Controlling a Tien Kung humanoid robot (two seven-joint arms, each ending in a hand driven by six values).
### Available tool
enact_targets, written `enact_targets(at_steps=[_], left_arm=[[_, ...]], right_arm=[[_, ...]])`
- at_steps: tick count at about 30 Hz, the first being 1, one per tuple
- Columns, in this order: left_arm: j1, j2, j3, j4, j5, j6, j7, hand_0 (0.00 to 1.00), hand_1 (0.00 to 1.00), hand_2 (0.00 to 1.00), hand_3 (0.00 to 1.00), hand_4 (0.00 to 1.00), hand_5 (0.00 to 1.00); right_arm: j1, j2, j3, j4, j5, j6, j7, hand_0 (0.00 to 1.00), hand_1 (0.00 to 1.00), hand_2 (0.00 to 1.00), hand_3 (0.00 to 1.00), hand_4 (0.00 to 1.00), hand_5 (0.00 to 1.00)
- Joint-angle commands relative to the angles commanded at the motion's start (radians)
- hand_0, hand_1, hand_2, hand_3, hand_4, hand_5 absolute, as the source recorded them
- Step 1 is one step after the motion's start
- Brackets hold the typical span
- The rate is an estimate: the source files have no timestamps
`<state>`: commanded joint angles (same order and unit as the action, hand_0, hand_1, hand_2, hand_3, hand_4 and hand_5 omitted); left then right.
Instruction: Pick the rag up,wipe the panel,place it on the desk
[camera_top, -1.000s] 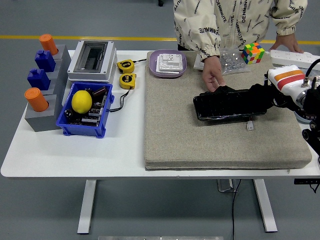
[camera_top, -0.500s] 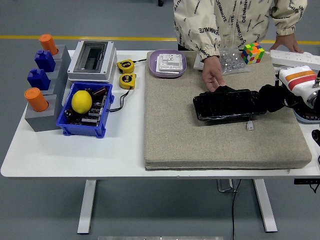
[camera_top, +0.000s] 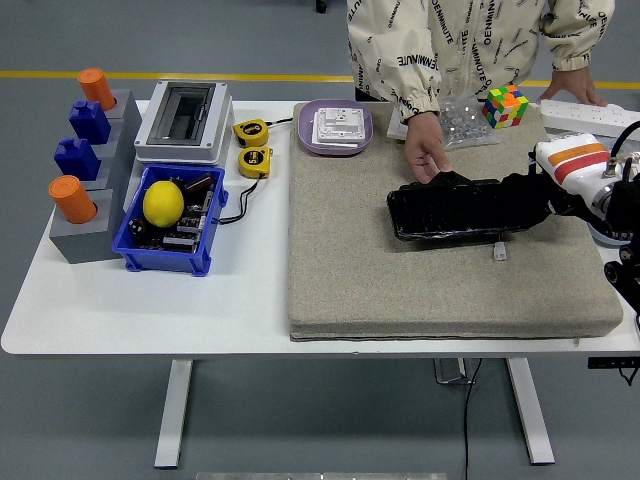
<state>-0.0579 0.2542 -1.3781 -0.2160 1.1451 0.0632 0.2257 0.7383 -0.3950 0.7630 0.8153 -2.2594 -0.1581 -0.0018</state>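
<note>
— One robot hand is in view, the right hand (camera_top: 527, 195), white with black fingers, reaching in from the right edge and resting on the right end of the black panel (camera_top: 455, 210). Whether its fingers are curled or flat cannot be told, since black lies on black

— And the rag?

— No rag can be picked out apart from the dark fingers and panel; if it lies under the hand, it is hidden. The panel lies flat on the grey mat (camera_top: 350, 270), toward its far right part

— Anyone else at the table?

— A person in a printed jacket stands at the far side. One hand (camera_top: 426, 145) hangs down with its fingertips touching the panel's far edge; the other hand (camera_top: 578, 88) rests by the white power strip (camera_top: 590, 112)

— Other things?

— A small white piece (camera_top: 500, 253) just in front of the panel, a colour cube (camera_top: 506, 105) at the far edge, a purple tray (camera_top: 306, 135), two yellow tape measures (camera_top: 254, 147), and a blue bin (camera_top: 165, 255) holding a lemon (camera_top: 163, 202)
</note>
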Motion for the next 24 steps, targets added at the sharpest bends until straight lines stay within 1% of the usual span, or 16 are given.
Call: enact_targets(at_steps=[12, 19, 24], left_arm=[[-0.002, 0.001, 0.000, 0.000, 0.000, 0.000, 0.000, 0.634, 0.658, 0.685, 0.574, 0.615, 0.511], [-0.003, 0.002, 0.002, 0.000, 0.000, 0.000, 0.000, 0.635, 0.658, 0.683, 0.573, 0.615, 0.511], [-0.002, 0.002, 0.004, 0.001, -0.001, 0.000, 0.000, 0.635, 0.658, 0.683, 0.573, 0.615, 0.511]], right_arm=[[0.031, 0.042, -0.057, 0.011, 0.005, 0.000, -0.003, 0.280, 0.313, 0.375, 0.380, 0.957, 0.030], [0.043, 0.076, -0.095, 0.020, 0.008, 0.000, -0.005, 0.279, 0.314, 0.375, 0.380, 0.957, 0.031], [0.058, 0.113, -0.126, 0.024, 0.013, 0.002, -0.007, 0.279, 0.314, 0.375, 0.380, 0.957, 0.031]])
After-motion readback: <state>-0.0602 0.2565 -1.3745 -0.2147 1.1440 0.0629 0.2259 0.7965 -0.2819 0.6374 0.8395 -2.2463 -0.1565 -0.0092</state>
